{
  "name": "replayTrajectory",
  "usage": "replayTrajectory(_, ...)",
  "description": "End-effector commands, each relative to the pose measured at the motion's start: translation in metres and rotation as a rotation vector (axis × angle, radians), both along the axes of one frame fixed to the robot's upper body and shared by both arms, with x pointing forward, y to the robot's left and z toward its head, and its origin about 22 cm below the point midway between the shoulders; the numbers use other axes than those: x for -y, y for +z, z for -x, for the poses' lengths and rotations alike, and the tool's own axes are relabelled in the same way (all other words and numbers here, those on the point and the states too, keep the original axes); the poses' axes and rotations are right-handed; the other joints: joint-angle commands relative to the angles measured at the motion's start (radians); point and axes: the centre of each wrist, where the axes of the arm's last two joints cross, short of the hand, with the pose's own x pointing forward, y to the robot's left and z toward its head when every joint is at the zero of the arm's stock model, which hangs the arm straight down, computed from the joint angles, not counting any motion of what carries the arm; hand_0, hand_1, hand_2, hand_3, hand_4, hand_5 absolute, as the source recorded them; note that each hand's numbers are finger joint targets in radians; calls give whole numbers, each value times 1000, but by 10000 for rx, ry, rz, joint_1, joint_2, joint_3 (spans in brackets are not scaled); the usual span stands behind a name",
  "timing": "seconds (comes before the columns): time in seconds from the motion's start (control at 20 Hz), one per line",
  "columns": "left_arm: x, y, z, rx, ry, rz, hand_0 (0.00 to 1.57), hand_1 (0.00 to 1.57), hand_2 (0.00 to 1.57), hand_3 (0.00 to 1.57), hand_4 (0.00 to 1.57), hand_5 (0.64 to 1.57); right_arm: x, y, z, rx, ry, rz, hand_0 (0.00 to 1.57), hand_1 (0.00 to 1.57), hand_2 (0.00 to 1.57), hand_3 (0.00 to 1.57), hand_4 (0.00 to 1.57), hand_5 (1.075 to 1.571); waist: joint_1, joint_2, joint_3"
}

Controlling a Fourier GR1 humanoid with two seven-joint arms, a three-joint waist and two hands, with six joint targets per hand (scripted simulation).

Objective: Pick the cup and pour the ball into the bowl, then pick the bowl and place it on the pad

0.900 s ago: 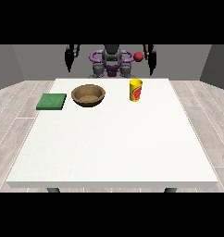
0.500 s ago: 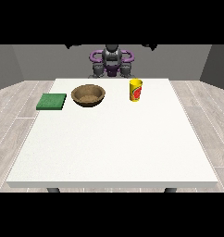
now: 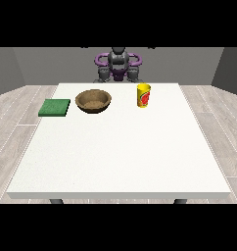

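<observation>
A yellow cup (image 3: 144, 95) with a red mark stands upright on the white table (image 3: 120, 152), right of centre at the back. No ball shows in it or anywhere else. Left of the cup sits a brown bowl (image 3: 93, 100), its inside bare. A flat green pad (image 3: 55, 107) lies left of the bowl near the table's left edge. The robot's torso (image 3: 118, 66) stands behind the far edge. Both arms go up past the picture's top, so neither hand shows.
The cup, bowl and pad form a row along the back of the table. Grey plank floor surrounds the table on both sides.
Both arms rose until the hands left the picture at the top. A small red ball seen by the hand at the view's right 0.9 s ago no longer shows.
</observation>
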Motion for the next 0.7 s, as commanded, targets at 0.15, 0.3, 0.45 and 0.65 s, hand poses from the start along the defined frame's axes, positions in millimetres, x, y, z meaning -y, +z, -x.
replayTrajectory(0.15,28,-8,-9,1805,176,-129,0,0,0,0,0,1541,-9,16,-6,1816,203,-136,0,0,0,0,454,1571,-344,2129,-2)
replayTrajectory(0.3,44,-17,-5,2608,-157,-299,0,0,0,0,0,1533,0,-8,-9,2236,-8,8,0,0,0,0,401,1571,45,2690,2)
replayTrajectory(0.45,32,-24,-27,3533,20,-774,0,0,0,0,0,1517,29,-12,-21,3023,-33,22,0,0,0,0,367,1571,-92,3813,5)
replayTrajectory(0.65,46,-40,-44,4391,318,-1208,0,0,0,0,0,1501,26,-33,-23,3727,550,-84,0,0,0,0,349,1571,-590,4444,3)
